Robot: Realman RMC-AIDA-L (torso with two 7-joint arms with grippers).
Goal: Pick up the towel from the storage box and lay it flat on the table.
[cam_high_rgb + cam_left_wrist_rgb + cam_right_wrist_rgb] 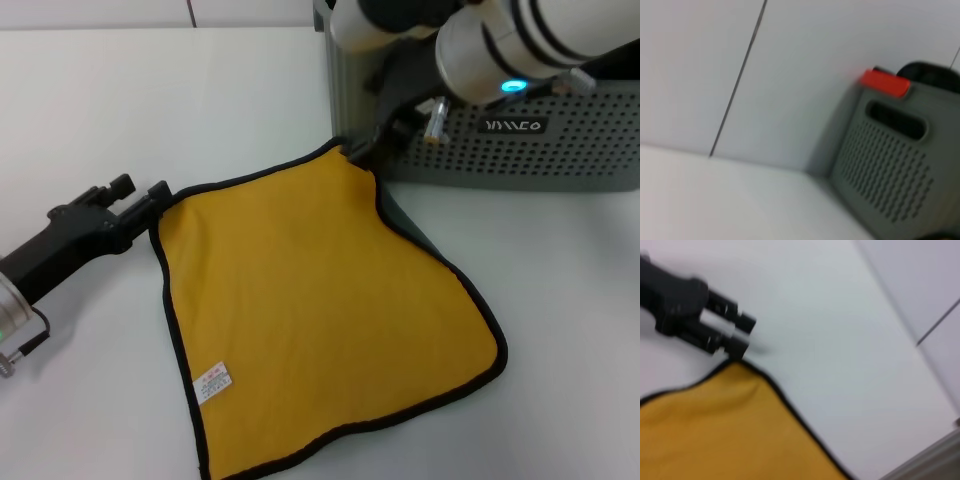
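The towel (320, 310) lies spread on the white table (200, 90), mustard side up, with its white label (214, 381) near the front corner. A strip of its dark underside shows along the right edge. My right gripper (362, 152) is partly open at the towel's far corner, right in front of the storage box (560, 150). My left gripper (140, 192) is low at the towel's left corner, fingers apart, the nearer finger touching the black edging. The right wrist view shows that left gripper (740, 335) at the towel (715, 430) corner.
The left wrist view shows the storage box (890, 170) with a red object (885, 82) and something black (930, 75) at its rim. The wall rises behind the table. Bare tabletop lies to the left of the towel and behind it.
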